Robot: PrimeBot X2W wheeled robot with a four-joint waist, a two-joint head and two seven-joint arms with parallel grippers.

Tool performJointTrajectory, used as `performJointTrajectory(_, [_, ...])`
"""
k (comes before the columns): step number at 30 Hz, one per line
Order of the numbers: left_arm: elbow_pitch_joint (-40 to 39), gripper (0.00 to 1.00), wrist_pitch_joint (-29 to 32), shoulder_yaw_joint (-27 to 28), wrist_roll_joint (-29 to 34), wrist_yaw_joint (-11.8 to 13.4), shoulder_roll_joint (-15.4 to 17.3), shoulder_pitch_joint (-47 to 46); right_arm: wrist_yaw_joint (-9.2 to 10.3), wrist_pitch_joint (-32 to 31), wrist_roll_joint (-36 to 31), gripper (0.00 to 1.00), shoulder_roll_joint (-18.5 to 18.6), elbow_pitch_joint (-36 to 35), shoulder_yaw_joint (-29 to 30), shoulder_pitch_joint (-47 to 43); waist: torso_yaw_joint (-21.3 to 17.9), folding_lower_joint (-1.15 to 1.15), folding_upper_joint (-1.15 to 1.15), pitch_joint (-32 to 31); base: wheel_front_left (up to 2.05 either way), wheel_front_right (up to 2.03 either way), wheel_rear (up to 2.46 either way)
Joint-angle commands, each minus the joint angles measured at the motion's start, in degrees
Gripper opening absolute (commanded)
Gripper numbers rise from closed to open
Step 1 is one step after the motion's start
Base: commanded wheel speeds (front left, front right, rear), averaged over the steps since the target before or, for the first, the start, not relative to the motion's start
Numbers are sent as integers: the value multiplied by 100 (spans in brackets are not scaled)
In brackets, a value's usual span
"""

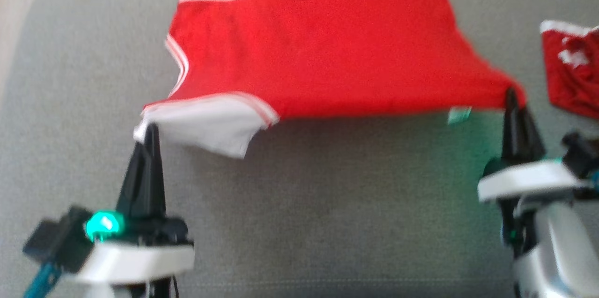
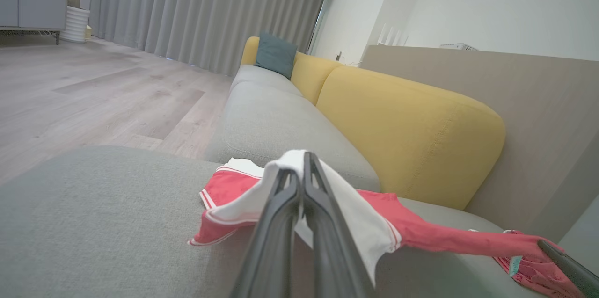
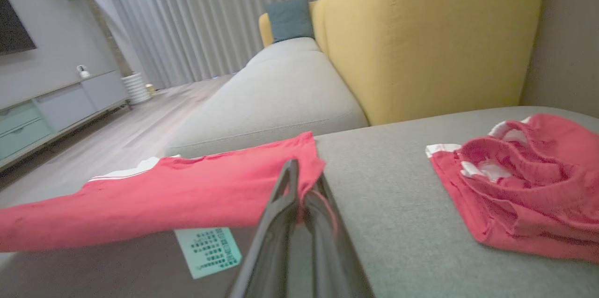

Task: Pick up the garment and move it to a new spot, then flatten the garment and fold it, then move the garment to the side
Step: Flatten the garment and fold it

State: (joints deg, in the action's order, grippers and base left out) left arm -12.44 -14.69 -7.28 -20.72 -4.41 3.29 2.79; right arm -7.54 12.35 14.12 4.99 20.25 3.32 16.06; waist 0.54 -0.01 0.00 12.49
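Corners of the shirt (image 1: 318, 45) are pinched in the left gripper (image 1: 150, 130) and right gripper (image 1: 511, 97); one could be pulled loose by hard stretching.

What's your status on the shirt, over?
Both shut: left end effector on shirt sleeve, right end effector on hem corner. Near edge lifted off couch. Second garment at right, apart.
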Motion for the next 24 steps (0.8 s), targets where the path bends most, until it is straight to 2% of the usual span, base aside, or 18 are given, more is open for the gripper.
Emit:
performJointTrajectory(1, [-381, 0, -30, 131, 31, 101, 9, 102, 5, -124, 17, 0, -47, -479, -198, -241, -85, 1, 0, -434, 0, 0, 0])
performJointTrajectory(7, [-931, 0, 39, -74, 70, 325, -5, 959, 5, -656, -41, 0, -94, -1559, -196, -1385, -131, 1, 0, -718, 0, 0, 0])
performJointTrajectory(11, [-1041, 0, 155, -145, -34, 468, -12, 1381, 5, -915, 35, 0, -159, -1953, -153, -1897, -174, 1, 0, -742, 0, 0, 0])
performJointTrajectory(15, [-790, 0, 138, -141, -140, 517, -16, 1507, 5, -984, 145, 0, -196, -1838, -136, -2064, -201, 1, 0, -677, 0, 0, 0])
performJointTrajectory(24, [-46, 0, 73, -178, -208, 387, -12, 1228, 5, -849, 289, 0, -210, -1157, -371, -1741, -191, 1, 0, -353, 0, 0, 0])
